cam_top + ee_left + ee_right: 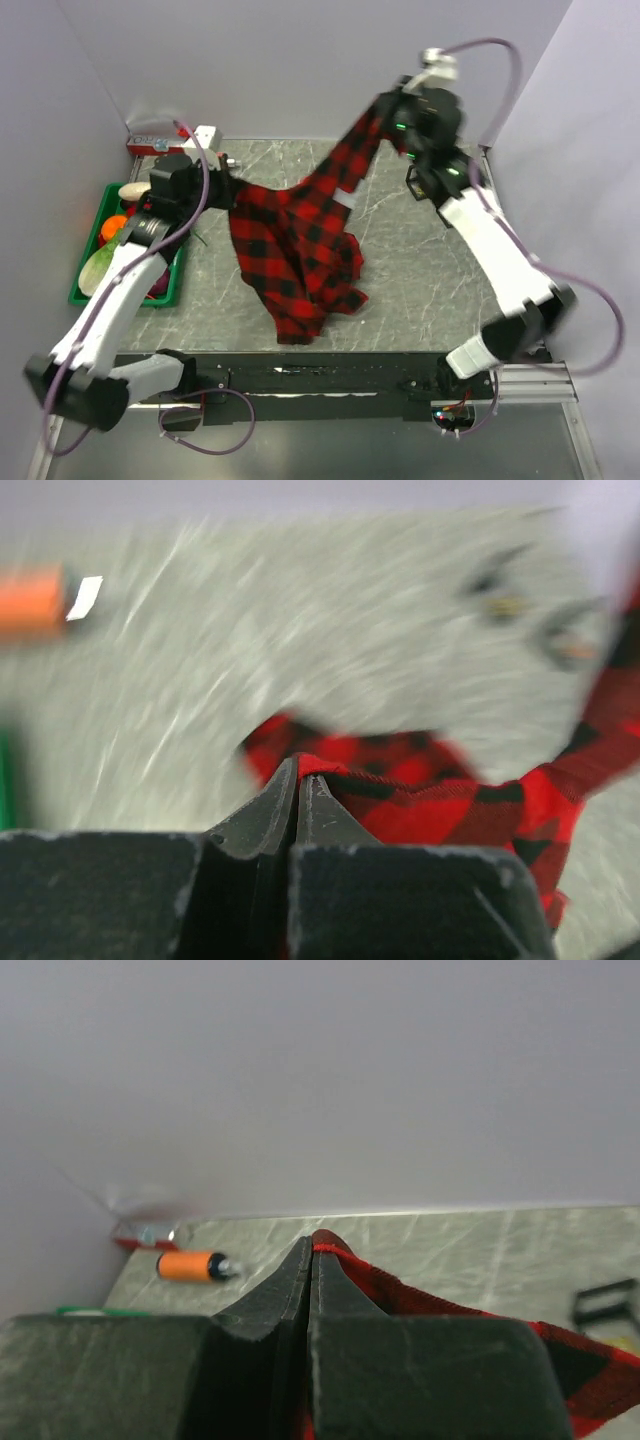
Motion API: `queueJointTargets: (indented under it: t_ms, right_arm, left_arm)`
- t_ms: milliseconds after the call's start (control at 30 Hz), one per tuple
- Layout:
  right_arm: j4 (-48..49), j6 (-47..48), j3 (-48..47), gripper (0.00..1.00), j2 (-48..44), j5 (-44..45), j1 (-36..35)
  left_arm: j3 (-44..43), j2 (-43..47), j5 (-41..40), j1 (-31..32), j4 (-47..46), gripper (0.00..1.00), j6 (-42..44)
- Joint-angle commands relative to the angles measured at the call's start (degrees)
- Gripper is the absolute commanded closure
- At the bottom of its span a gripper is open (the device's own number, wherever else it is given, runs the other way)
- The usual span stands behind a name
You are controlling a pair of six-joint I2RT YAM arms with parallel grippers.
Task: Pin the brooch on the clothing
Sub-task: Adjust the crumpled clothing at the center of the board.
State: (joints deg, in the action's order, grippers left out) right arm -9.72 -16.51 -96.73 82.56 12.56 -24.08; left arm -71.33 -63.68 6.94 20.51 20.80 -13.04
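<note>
While the left gripper (230,185) at mid-left and the right gripper (392,110) at upper right pinch the shirt (300,250) by thin edges, the hanging weight could tug it free.

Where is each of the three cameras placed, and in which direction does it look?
Top external: above, behind the bases, looking down on the table; left arm and right arm show, holding up the shirt.
Left wrist: on the left arm, looking along the shut left gripper across the table.
Right wrist: on the right arm, looking past the shut right gripper toward the back wall.
Shared: all three show the shirt, pinched by both grippers.
</note>
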Motion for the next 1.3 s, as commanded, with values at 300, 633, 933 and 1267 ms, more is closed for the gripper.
queueJointTargets:
  t_ms: [300, 633, 933, 1267]
  right_arm:
    - [-3.2, 5.2, -46.6, 0.91, 46.2, -8.9, -20.0]
    - [4.2, 3.2, -13.9, 0.03, 31.5, -20.8, -19.5]
    - [6.0, -5.1, 20.4, 0.00, 3.3, -25.9, -7.1]
    - [7.1, -8.7, 44.0, 0.02, -5.7, -26.7, 1.6]
  left_arm:
    - [18.9, 1.7, -11.8, -24.7, 1.4, 0.35, -8.7]
    - [23.5, 13.6, -3.7, -8.4, -6.6, 0.04, 3.9]
    - [22.6, 1.4, -10.9, 13.3, 1.0, 0.03, 5.9]
    - [22.2, -5.5, -11.7, 13.9, 4.3, 0.03, -12.4]
